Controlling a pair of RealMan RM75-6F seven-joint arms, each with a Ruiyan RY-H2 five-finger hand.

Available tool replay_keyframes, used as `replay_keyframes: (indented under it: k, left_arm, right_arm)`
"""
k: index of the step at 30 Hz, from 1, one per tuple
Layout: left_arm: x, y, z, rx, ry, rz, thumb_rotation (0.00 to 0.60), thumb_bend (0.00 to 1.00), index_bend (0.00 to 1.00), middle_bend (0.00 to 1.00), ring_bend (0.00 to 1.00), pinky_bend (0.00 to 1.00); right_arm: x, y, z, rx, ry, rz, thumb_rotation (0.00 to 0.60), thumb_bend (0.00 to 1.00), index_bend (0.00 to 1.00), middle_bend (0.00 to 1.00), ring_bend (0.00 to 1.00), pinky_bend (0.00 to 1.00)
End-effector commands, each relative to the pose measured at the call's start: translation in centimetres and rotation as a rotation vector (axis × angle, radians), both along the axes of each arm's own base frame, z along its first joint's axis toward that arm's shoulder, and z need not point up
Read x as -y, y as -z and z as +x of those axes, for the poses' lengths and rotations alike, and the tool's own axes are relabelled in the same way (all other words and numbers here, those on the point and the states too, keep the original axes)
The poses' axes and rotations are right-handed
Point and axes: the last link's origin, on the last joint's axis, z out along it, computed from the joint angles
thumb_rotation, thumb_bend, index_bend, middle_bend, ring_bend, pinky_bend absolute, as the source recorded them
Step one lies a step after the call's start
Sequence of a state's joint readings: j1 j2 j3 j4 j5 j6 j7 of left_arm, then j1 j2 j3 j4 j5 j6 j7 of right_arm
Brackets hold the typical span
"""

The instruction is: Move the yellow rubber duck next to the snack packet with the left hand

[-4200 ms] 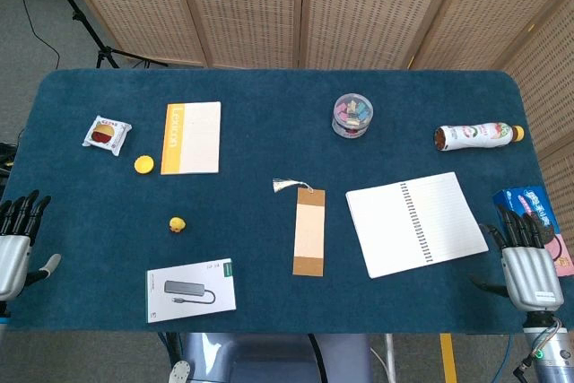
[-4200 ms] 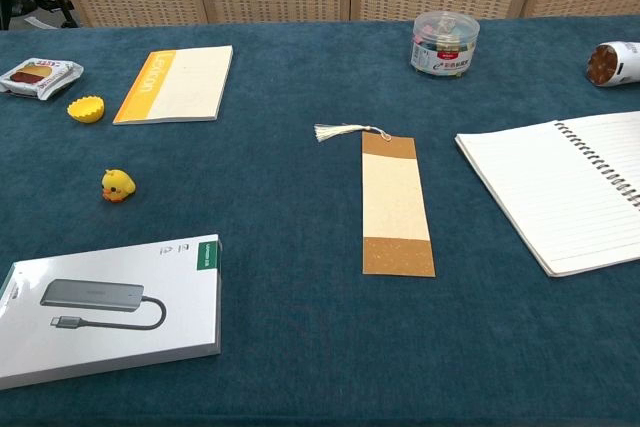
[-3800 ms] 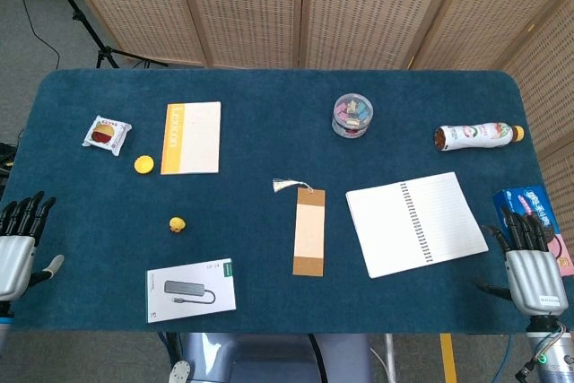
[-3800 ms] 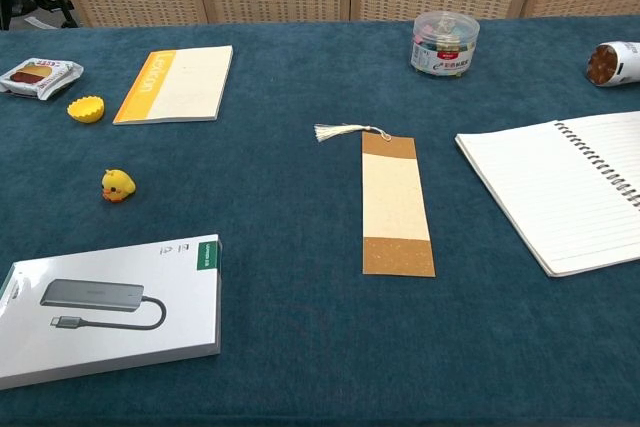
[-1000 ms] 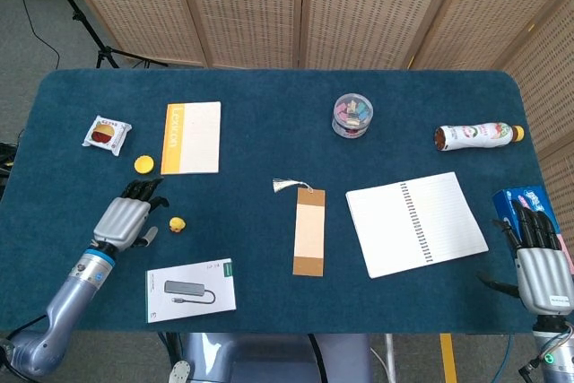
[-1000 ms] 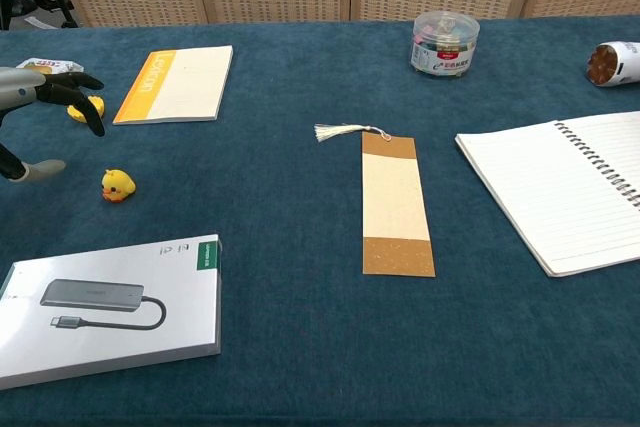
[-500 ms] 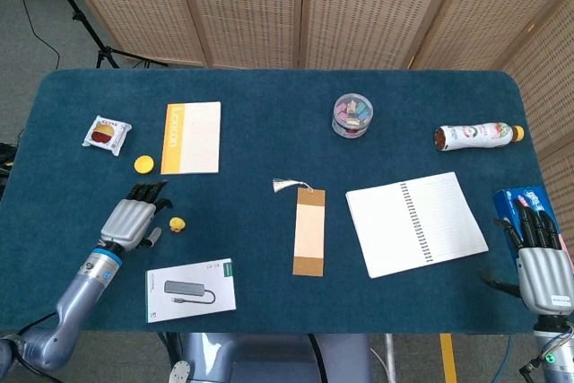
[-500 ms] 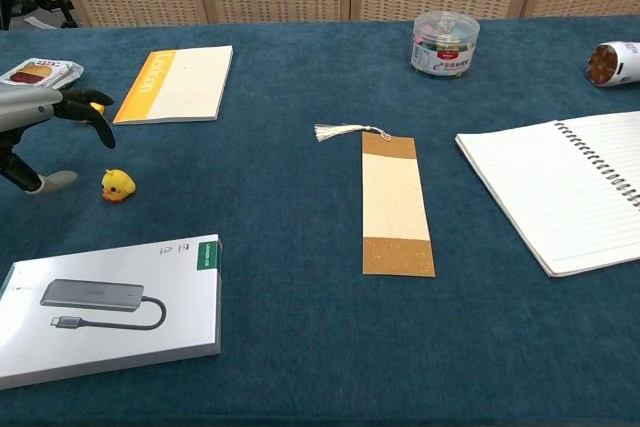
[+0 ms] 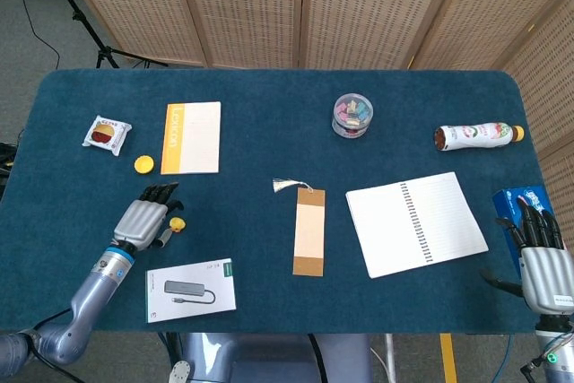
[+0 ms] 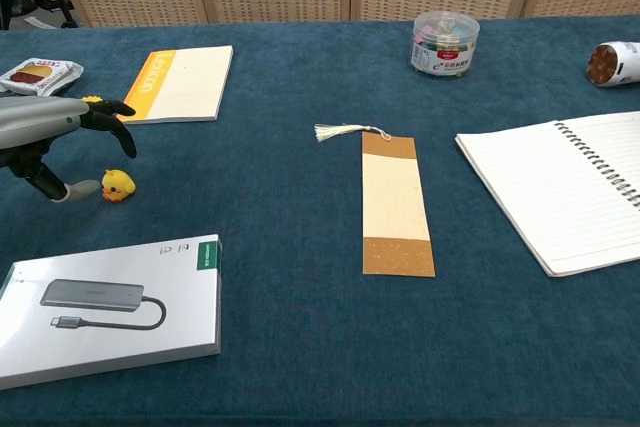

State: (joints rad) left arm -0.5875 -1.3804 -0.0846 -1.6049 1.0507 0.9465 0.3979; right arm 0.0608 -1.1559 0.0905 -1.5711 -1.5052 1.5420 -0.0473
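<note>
while the yellow rubber duck (image 10: pixel 118 185) sits on the blue table (image 9: pixel 269 132) at the near left, the left hand (image 9: pixel 148 218) hovers just left of and over it, fingers spread, thumb low beside the duck, holding nothing. whether the thumb touches the duck cannot be told. farther back at the far left lies the snack packet (image 9: pixel 107 134), well apart from the duck, with a small yellow cap (image 9: pixel 143 164) and an orange-edged notebook (image 9: pixel 191 137) to its right. nearer than the duck lies a white box (image 10: pixel 110 307). at the near right edge the right hand (image 9: pixel 544 271) hovers with fingers straight and apart, holding nothing, beside an open spiral notebook (image 9: pixel 415 222).
</note>
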Motion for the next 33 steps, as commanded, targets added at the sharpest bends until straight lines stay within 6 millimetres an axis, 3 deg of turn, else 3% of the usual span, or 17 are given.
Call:
replay_keyframes:
  k: [1, 33]
  left_arm:
    - [0.1, 0.1, 0.0, -0.006, 0.002, 0.000, 0.600, 0.43, 0.30, 0.00, 0.00, 0.00]
    - [0.2, 1.4, -0.1, -0.021, -0.008, 0.000, 0.600, 0.44, 0.34, 0.00, 0.00, 0.00]
  right_arm:
    - [0.0, 0.0, 0.0, 0.001, 0.000, -0.001, 0.600, 0.00, 0.21, 0.00, 0.00, 0.00]
    - [-0.1, -0.3, 0.0, 0.007, -0.008, -0.024, 0.600, 0.00, 0.21, 0.00, 0.00, 0.00]
